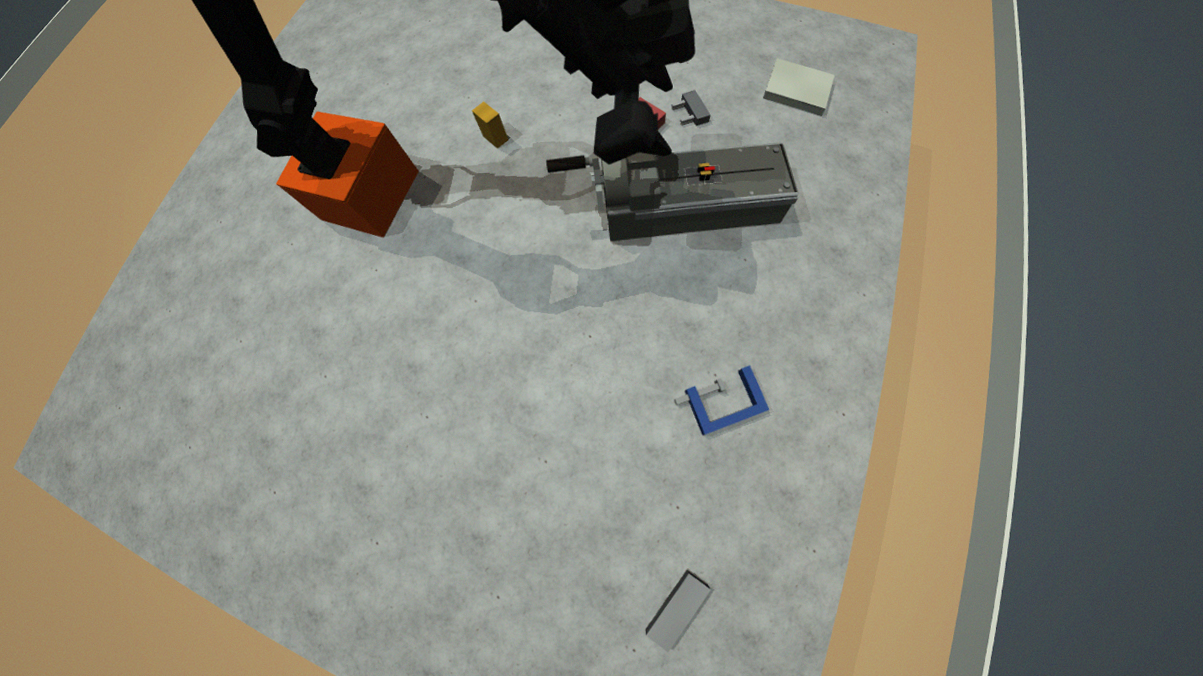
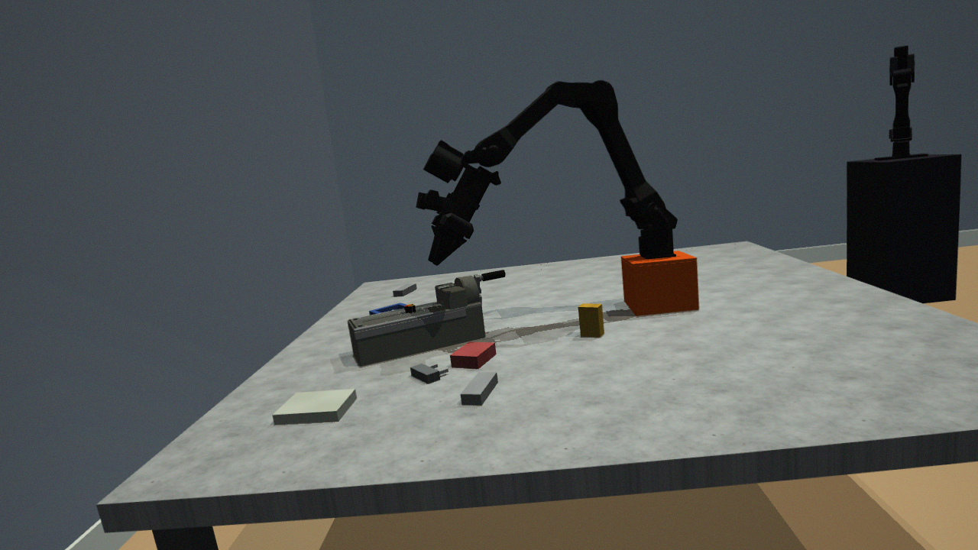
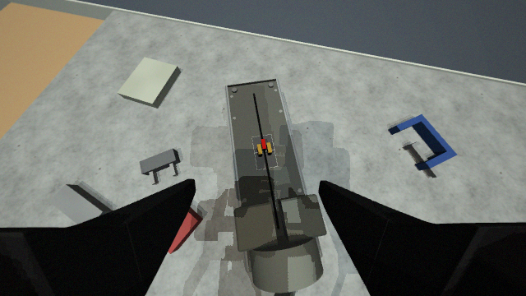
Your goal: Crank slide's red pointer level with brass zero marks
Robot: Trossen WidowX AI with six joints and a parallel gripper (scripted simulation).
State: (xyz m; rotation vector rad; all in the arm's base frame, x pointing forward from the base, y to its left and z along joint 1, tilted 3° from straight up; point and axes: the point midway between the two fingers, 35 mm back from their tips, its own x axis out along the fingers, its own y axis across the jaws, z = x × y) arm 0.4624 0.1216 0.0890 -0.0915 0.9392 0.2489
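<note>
Crank handle (image 1: 565, 164) (image 2: 493, 275), black: lies lower than the jaws (wide open, empty) and baseward of them, long axis roughly toward the orange base block (image 1: 383, 178) (image 2: 660, 287).

Matte black arm (image 1: 279, 100) (image 2: 619, 153), chunky angular joints, slim links, tapered black fingers, perhaps unmarked

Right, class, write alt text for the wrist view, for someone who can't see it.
Between the open black fingers of a gripper, a grey machine's red pointer sits slightly beyond two brass marks. A blue clamp lies to the right; assorted blocks lie left.
</note>
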